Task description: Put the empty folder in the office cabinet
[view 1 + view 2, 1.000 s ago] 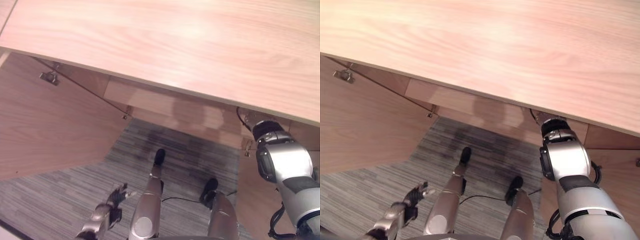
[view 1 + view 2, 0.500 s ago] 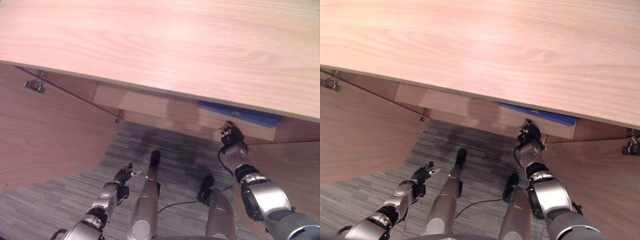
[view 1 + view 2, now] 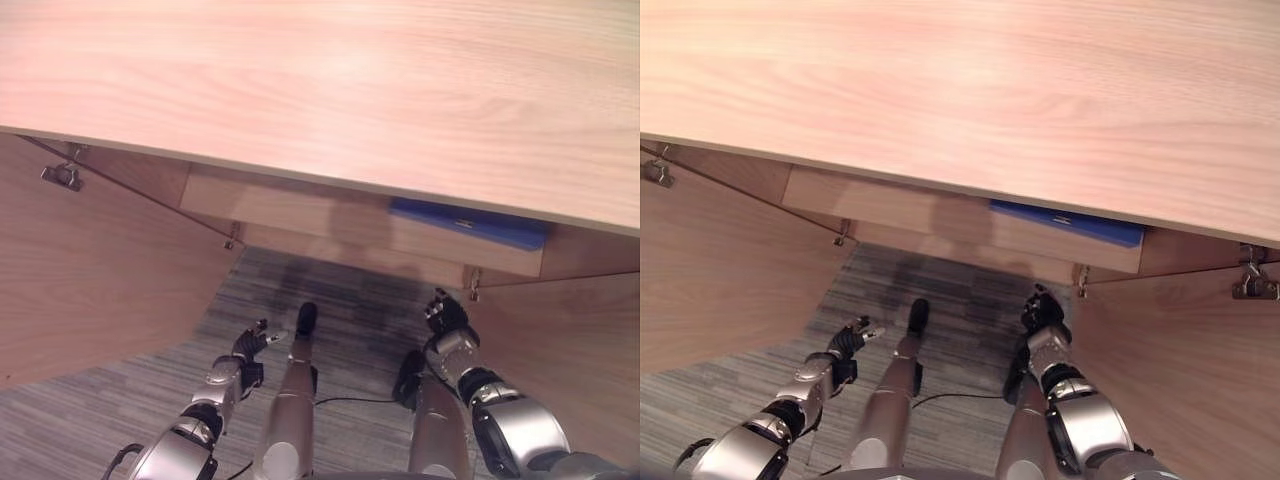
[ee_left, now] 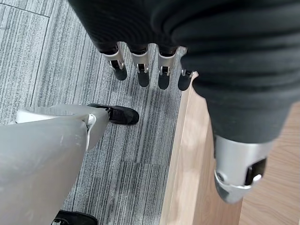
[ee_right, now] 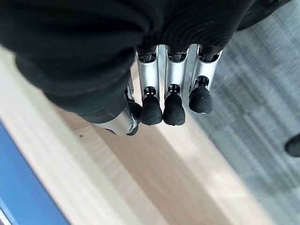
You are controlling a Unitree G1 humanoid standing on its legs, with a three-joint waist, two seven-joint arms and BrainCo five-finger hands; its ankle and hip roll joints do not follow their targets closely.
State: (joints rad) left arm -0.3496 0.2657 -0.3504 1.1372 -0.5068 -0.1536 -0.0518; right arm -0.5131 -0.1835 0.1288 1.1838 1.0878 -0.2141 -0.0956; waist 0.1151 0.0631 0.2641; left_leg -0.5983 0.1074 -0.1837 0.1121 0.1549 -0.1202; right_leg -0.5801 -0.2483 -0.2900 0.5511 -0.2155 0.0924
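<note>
The blue folder (image 3: 470, 222) lies flat on the shelf inside the wooden cabinet (image 3: 320, 80), just under the cabinet's top; its edge also shows in the right wrist view as the blue folder (image 5: 18, 197). My right hand (image 3: 447, 318) hangs below and in front of the shelf, clear of the folder. Its fingers (image 5: 171, 110) are straight and hold nothing, but it is closed. My left hand (image 3: 245, 350) sits low over the carpet near the left door, fingers (image 4: 140, 70) straight and open, also with nothing in it.
Both cabinet doors stand swung out: the left door (image 3: 100, 270) and the right door (image 3: 570, 340). Metal hinges (image 3: 62, 176) show on the doors. Grey striped carpet (image 3: 340, 300) lies between them. The shelf's front board (image 5: 140, 178) is close to my right hand.
My right hand has drawn back out of the cabinet and dropped below the shelf, leaving the folder lying inside. The camera has shifted a little; the left hand has stayed low.
</note>
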